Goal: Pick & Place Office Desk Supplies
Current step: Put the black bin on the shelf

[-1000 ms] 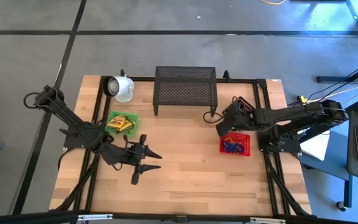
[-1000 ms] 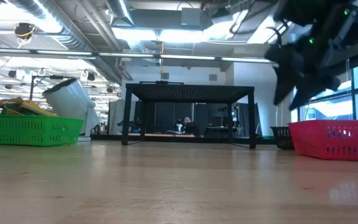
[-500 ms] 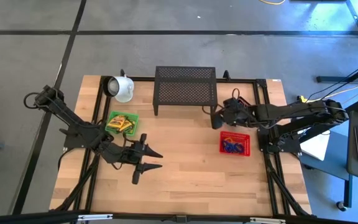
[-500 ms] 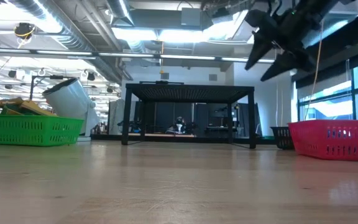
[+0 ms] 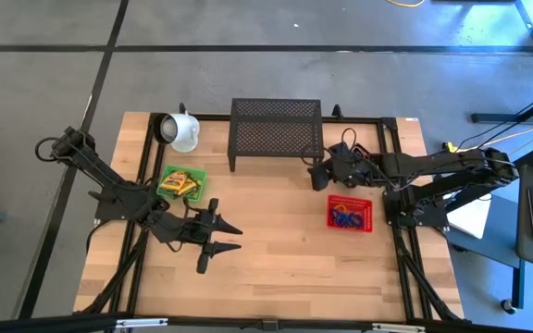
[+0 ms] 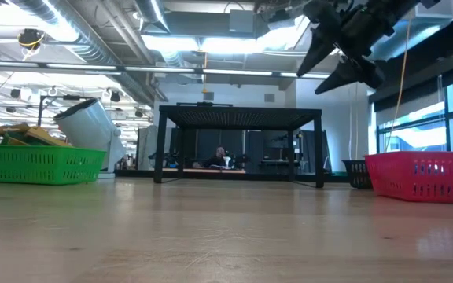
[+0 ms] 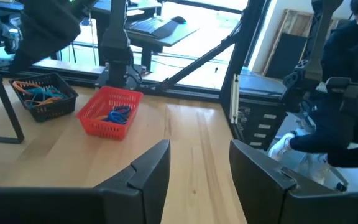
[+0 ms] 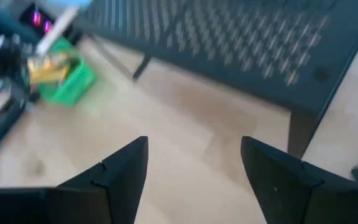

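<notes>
1. Two arms work over the wooden counter (image 5: 276,250). The left tool (image 5: 222,238) hangs high over the counter's middle-left area, its fingers spread apart with nothing between them.
2. The right tool (image 5: 316,176) hangs in the air beside the right front leg of the black mesh rack (image 5: 276,132), well above the counter in the low view. Its fingers are spread apart and hold nothing; the right wrist view shows only bare wood and the rack between them.
3. The red basket (image 5: 351,214) stands on the right side of the counter, near the right tool but not touching it. Blue rubber bands (image 5: 345,218) lie inside it.
4. A small black basket (image 7: 43,96) stands beside the red basket in the left wrist view. It holds orange and blue rubber bands (image 7: 37,92).
5. The green basket (image 5: 182,182) stands on the left side of the counter, between the rack and the left arm. Yellow-and-green crayon boxes (image 5: 184,183) lie inside it.
6. The white mug (image 5: 180,130) lies tipped on its side at the back left of the counter, near the green basket.
7. A person in dark clothing (image 7: 347,93) shows beyond the counter edge in the left wrist view.
</notes>
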Available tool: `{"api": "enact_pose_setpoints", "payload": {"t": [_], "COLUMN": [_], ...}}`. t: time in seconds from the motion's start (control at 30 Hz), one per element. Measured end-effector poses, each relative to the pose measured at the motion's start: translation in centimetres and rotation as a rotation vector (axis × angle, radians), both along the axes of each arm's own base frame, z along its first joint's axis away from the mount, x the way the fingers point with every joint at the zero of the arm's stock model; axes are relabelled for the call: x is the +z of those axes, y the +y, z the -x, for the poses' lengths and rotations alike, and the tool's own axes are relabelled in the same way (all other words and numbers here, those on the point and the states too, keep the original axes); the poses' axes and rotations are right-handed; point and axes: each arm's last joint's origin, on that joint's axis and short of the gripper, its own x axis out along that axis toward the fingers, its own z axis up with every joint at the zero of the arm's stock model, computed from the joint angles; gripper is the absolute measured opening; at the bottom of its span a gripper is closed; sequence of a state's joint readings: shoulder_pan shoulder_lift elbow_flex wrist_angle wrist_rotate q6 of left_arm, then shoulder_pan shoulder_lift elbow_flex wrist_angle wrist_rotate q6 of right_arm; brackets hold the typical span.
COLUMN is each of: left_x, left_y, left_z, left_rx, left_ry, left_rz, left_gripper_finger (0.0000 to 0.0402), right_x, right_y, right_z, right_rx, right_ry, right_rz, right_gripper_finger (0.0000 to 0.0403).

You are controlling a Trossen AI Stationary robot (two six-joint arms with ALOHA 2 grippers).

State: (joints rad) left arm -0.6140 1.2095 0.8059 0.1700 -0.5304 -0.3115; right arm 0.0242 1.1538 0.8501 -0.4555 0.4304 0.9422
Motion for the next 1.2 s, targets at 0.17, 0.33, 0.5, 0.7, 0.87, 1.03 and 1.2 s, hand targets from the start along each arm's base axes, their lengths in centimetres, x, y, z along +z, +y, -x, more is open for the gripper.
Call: {"api": "enact_pose_setpoints", "payload": {"t": [0.17, 0.33, 0.5, 0.7, 0.87, 1.03, 1.2], "left_x": [-0.3, -0.4, -0.4, -0.4, -0.5, -0.5, -0.6], "left_y": [0.0, 0.1, 0.1, 0.1, 0.1, 0.1, 0.1], "left_z": [0.1, 0.1, 0.1, 0.1, 0.1, 0.1, 0.1], "left_rx": [0.000, -0.001, -0.001, -0.001, -0.001, 0.000, 0.000], "left_ry": [0.027, 0.041, 0.041, 0.041, 0.045, 0.049, 0.051], "left_rz": [-0.019, -0.029, -0.029, -0.029, -0.031, -0.034, -0.035], "left_gripper_finger": [0.0159, 0.0159, 0.0161, 0.0157, 0.0157, 0.0159, 0.0157], "right_x": [-0.8, -2.1, -2.9, -4.4, -6.3, -7.7, -8.6], "right_y": [0.1, -0.1, -0.4, -0.7, -1.4, -2.1, -2.6], "right_z": [0.7, 2.7, 4.1, 3.4, 2.6, 2.0, 1.7], "right_rx": [0.088, 0.066, -0.049, -0.073, -0.092, -0.093, -0.093], "right_ry": [0.115, 0.359, 0.526, 0.598, 0.708, 0.782, 0.837], "right_rz": [-0.088, -0.115, -0.061, -0.044, -0.050, -0.049, -0.053], "right_gripper_finger": [0.0259, 0.0259, 0.0259, 0.0259, 0.0259, 0.0259, 0.0257]}}
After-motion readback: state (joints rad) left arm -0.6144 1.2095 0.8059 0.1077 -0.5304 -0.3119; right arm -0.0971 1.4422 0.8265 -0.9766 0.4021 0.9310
